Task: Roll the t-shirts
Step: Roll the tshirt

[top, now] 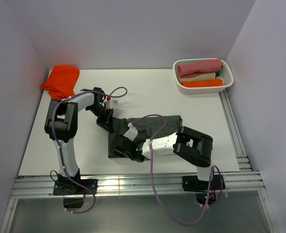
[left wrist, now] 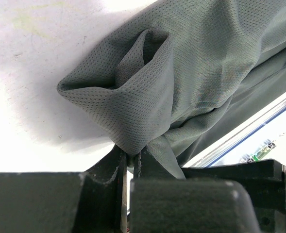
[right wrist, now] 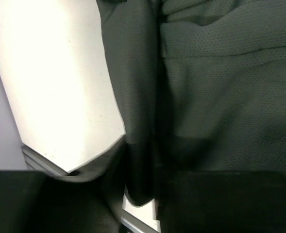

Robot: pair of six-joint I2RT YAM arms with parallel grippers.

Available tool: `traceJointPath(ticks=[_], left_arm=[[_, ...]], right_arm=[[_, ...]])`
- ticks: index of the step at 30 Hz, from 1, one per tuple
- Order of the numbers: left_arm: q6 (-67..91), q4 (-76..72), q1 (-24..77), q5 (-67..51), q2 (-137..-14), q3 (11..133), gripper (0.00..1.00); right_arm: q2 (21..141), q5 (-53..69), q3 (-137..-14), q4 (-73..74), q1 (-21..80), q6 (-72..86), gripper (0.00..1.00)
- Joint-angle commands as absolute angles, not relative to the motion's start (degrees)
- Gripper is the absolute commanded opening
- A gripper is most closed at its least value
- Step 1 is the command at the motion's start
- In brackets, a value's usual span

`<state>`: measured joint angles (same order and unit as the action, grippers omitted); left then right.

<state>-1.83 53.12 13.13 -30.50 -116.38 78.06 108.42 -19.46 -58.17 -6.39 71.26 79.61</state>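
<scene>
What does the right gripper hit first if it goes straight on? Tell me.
The dark grey shirt: the right gripper points left into its folds, seemingly in contact, though depth is unclear.

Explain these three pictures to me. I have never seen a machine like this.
Two robot arms are bolted to a white table. The wide picture looks down from above; the close-ups come from wrist cameras. A dark grey t-shirt lies folded in the middle, an orange t-shirt far left, a white basket of rolled clothes far right. The left gripper pinches a fold of the grey shirt. The right gripper is at the shirt too; whether it grips is unclear.
</scene>
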Motion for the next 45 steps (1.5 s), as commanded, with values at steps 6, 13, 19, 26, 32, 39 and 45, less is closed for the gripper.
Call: traceJointPath(ticks=[6, 13, 19, 26, 32, 39, 45], left_arm=[[-2.20, 52.38, 13.80, -25.23, -115.31, 79.19, 0.00], [-2.55, 52.65, 13.97, -24.87, -115.40, 79.19, 0.00], [-2.72, 52.91, 14.33, -24.61, -115.31, 79.28, 0.00], [-2.99, 53.17, 14.41, -24.43, -115.49, 79.19, 0.00], [-3.16, 53.44, 14.41, -24.08, -115.22, 79.19, 0.00], [-3.08, 53.70, 14.41, -23.82, -115.22, 79.36, 0.00], [-2.99, 53.79, 14.41, -23.73, -115.57, 79.72, 0.00]], right_arm=[[108.46, -19.16, -60.55, -0.54, 73.04, 77.26, 0.50], [107.32, -25.31, -68.90, 15.45, 75.49, 73.83, 0.60], [108.10, -30.48, -78.21, 29.34, 76.02, 71.19, 0.61], [113.71, -35.67, -89.89, 36.29, 76.82, 67.07, 0.61], [122.07, -42.10, -99.48, 40.43, 74.36, 63.20, 0.58], [127.26, -45.70, -105.11, 42.01, 72.07, 58.98, 0.57], [128.58, -46.58, -105.64, 40.69, 71.37, 56.96, 0.57]])
